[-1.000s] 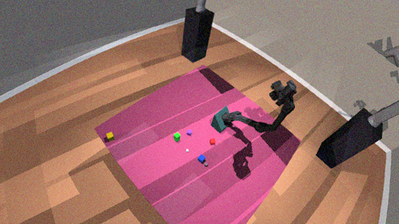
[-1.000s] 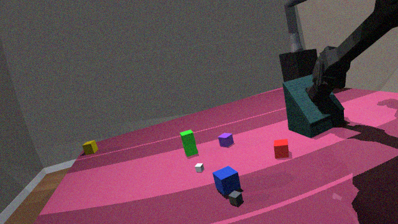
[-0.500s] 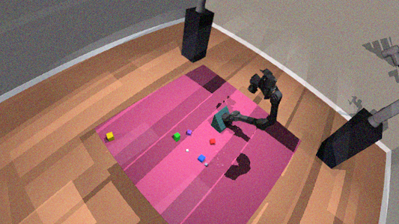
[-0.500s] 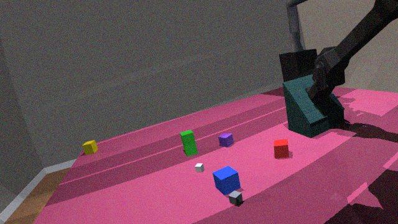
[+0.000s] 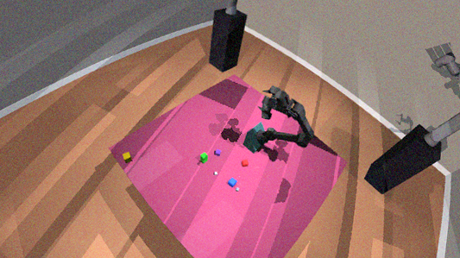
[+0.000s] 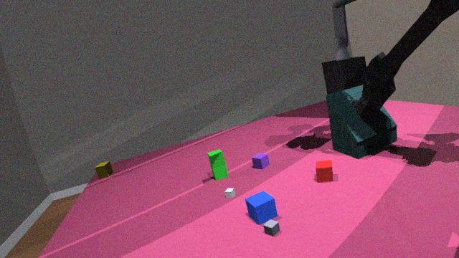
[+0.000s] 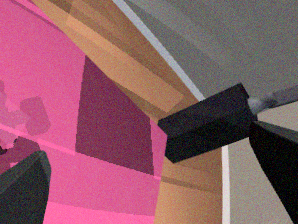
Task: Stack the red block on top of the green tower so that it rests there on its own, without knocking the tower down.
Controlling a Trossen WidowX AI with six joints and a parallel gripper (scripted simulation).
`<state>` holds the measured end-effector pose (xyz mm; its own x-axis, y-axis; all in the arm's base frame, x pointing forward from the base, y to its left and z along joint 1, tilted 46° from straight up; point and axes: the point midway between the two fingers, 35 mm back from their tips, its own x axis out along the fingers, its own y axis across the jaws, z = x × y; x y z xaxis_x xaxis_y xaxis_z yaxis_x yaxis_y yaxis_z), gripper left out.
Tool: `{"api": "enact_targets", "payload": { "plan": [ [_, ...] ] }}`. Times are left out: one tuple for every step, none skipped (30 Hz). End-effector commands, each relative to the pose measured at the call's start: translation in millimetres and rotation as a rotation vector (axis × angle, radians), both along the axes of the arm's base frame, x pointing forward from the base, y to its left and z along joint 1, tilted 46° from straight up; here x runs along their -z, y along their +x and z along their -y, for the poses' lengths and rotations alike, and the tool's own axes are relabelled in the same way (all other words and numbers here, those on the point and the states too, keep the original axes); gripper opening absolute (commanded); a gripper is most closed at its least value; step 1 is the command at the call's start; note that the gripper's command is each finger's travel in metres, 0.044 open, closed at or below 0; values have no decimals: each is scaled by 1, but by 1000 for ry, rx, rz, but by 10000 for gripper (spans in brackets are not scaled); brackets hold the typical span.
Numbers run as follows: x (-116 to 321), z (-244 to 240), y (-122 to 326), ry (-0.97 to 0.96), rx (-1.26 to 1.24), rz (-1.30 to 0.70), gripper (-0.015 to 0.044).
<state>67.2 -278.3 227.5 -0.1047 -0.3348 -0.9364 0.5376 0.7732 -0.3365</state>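
1. I have the arm folded back over its teal base (image 5: 254, 137), elbow out toward the right side of the pink mat (image 5: 220, 215), wrist raised near the mat's far edge.
2. Gripper (image 5: 268, 103): fingers spread wide apart, nothing between them. In the wrist view I see one dark finger (image 7: 23, 205) at lower left and another at the right edge, with only mat, wood floor, grey wall and a black pedestal in the gap.
3. Red block (image 6: 324, 170): sits flat on the mat, upright, alone, just in front of the base (nearest of the loose blocks to the base, but not touching it). Well apart from the gripper.
4. Green tower (image 6: 217, 164): standing upright on the mat, taller than it is wide, leaning a little in the exterior view, which may only be perspective. Nothing on top of it.
5. Purple cube (image 6: 260, 160) lies just beside the tower, between tower and red block, a little farther back.
6. Small white cube (image 6: 229, 193) in front of the tower; blue cube (image 6: 261, 207) nearer the camera, with a small grey cube (image 6: 271, 227) just beside its front corner.
7. Yellow cube (image 6: 104, 169) sits at the mat's left edge, well apart from everything else.
8. Two black pedestals carrying grey robot arms stand on the wood floor (image 5: 55, 179) off the mat.
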Motion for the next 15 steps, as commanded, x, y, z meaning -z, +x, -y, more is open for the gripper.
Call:
{"api": "enact_targets", "payload": {
  "plan": [
    [29,-20,38,109,-42,89,440],
    [36,-27,47,139,-51,110,440],
    [43,-33,56,170,-59,128,440],
    [50,-41,64,203,-66,146,440],
    [56,-48,72,235,-73,162,440],
    [63,-56,79,269,-79,177,440],
    [69,-65,86,303,-83,191,440],
    [75,-74,93,338,-87,203,440],
    [81,-83,99,373,-91,214,440],
    [86,-92,105,409,-93,224,440],
    [92,-102,111,445,-94,232,440],
    [97,-111,116,481,-95,238,440],
    [102,-121,120,518,-95,243,440],
    [106,-132,124,555,-93,247,440],
    [111,-142,128,592,-91,249,440]
  ]
}}
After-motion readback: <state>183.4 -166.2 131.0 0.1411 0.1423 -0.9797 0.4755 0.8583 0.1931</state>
